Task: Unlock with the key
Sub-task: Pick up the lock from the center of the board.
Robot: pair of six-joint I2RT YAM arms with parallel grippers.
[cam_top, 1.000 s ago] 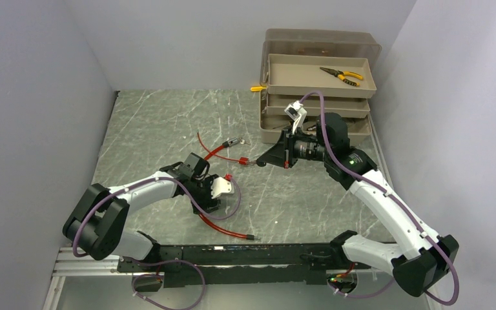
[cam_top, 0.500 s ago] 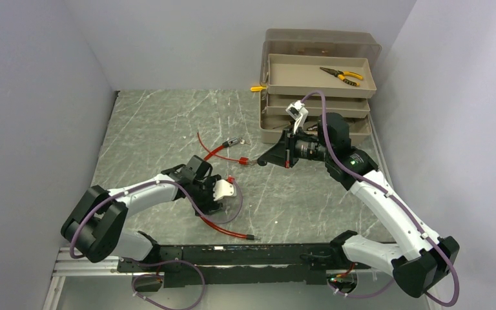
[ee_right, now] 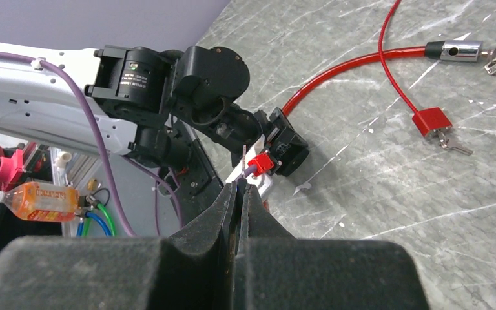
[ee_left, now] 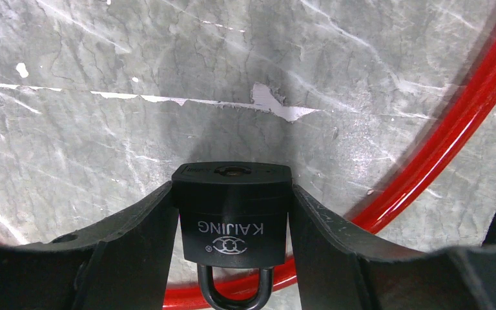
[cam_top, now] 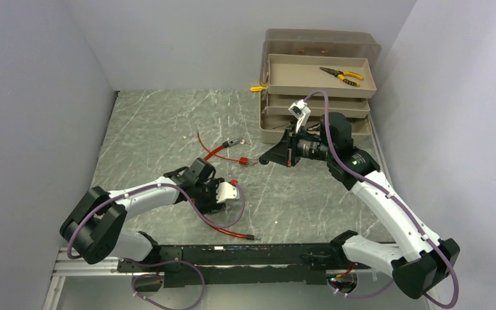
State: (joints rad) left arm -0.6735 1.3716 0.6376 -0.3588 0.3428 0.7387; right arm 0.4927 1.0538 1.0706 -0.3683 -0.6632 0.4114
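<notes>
A black padlock (ee_left: 231,213) marked KAIJING sits between my left gripper's (ee_left: 232,187) two fingers. They press on its sides, its keyhole shows to the camera at its upper end and its shackle points to the bottom of the picture. My right gripper (ee_right: 240,187) is shut, and a thin metal key (ee_right: 243,165) sticks out from between its tips. In the top view the right gripper (cam_top: 263,161) hovers mid-table, pointing left toward the left arm and apart from it.
A red cable (cam_top: 223,226) loops round the left gripper. A red padlock (ee_right: 433,121) with keys and a chrome cable-lock head (ee_right: 455,50) lie on the table. A tan tiered toolbox (cam_top: 316,106) holding pliers (cam_top: 341,75) stands at the back right. Walls close in both sides.
My left arm has slid slightly right and nearer with the padlock, its jaws narrowing on it. The right gripper has shifted a little right and stays shut.
</notes>
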